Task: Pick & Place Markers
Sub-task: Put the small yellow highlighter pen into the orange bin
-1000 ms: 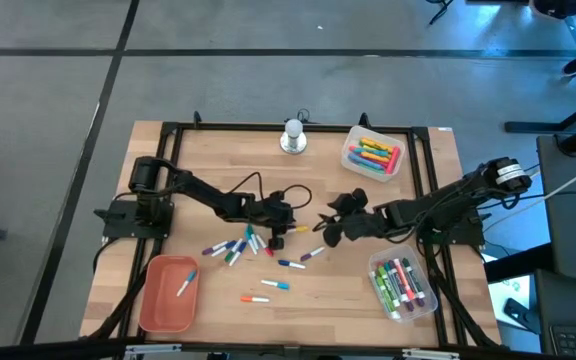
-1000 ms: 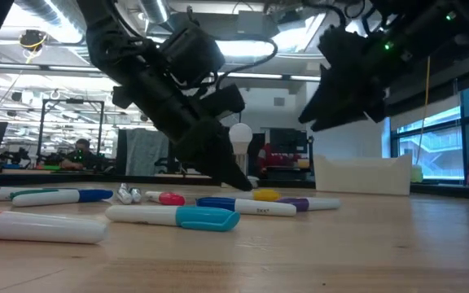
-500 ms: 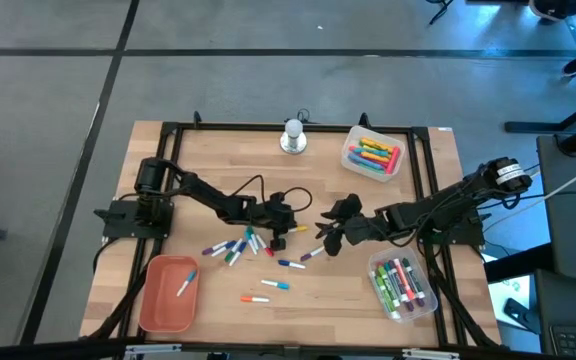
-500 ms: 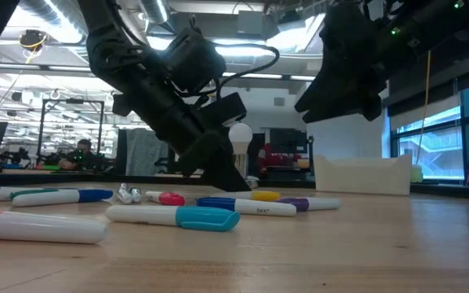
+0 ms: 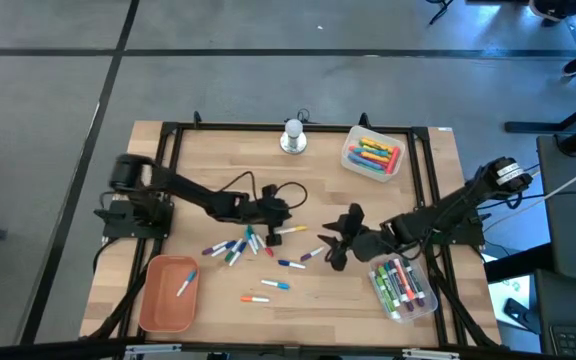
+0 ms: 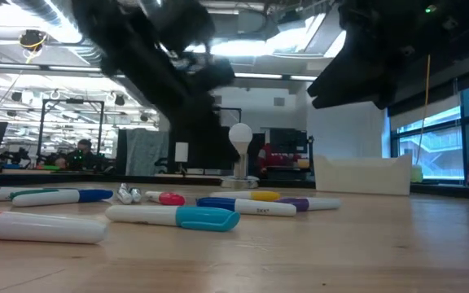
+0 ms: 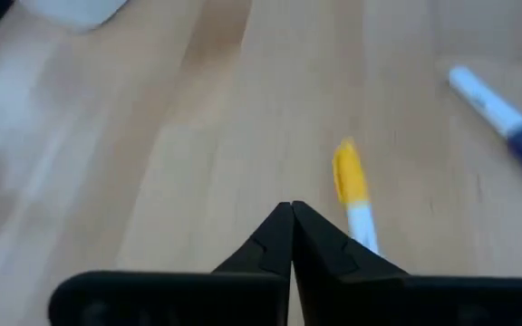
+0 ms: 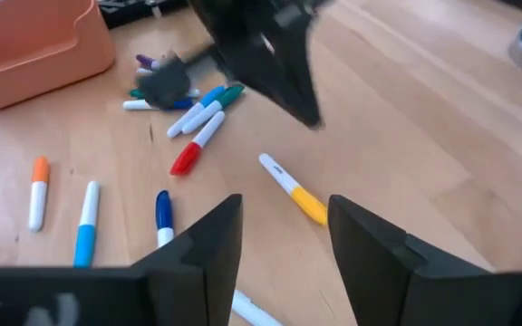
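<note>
My left pincer [image 7: 290, 210] is clenched on nothing, its dark tips pressed together just beside the yellow-capped marker [image 7: 352, 195], which lies flat on the table [image 5: 318, 300]. My right pincer [image 8: 279, 240] hangs released over the same marker, jaws apart and empty.

By my reckoning the job is partly done. One white marker with a blue cap [image 5: 185, 286] lies in the salmon tray [image 5: 158, 300], and two clear tubs, one at the far side [image 5: 372, 155] and one near my right arm [image 5: 404, 287], hold thicker, brightly coloured markers. Left to move: the loose cluster of markers [image 5: 233, 247] near my left pincer and the stragglers, among them the orange-capped one [image 5: 255, 298] and a light-blue-capped one [image 5: 275, 285].

The markers are smooth plastic cylinders, white-barrelled. The table is pale, matt wood planking; the tray looks like rounded moulded plastic.
</note>
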Controlling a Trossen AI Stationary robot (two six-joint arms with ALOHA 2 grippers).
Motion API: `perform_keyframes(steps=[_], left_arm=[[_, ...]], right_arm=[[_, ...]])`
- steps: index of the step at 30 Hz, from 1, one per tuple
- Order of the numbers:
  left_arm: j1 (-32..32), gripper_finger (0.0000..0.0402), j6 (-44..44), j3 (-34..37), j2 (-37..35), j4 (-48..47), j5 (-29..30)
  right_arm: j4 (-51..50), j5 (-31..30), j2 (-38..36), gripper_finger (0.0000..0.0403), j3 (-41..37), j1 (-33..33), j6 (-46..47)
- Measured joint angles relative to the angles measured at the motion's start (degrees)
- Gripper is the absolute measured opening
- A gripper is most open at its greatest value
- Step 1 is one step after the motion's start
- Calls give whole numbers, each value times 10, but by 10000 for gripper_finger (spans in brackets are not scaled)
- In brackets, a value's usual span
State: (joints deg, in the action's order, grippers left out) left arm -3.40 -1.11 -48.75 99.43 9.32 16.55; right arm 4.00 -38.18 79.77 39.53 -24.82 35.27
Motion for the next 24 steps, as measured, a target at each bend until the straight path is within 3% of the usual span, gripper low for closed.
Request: perform_keyframes(steps=[6, 14, 16, 20, 22, 24], left_arm=[[-67, 1, -122, 0, -148, -244, 50], [-196, 8, -368, 0, -263, -464, -18], [-222, 8, -391, 0, -272, -497, 41], [-233, 20, -439, 11, -274, -526, 224], [-211, 36, -439, 23, -273, -527, 248], [-180, 57, -411, 40, -272, -527, 233]], right_arm=[[-13, -17, 0, 165, 0, -11, 4], [-31, -8, 0, 164, 0, -11, 33], [-30, -8, 0, 164, 0, -11, 33], [-24, -8, 0, 164, 0, -11, 37], [-15, -8, 0, 164, 0, -11, 37], [-12, -8, 0, 164, 0, -11, 35]])
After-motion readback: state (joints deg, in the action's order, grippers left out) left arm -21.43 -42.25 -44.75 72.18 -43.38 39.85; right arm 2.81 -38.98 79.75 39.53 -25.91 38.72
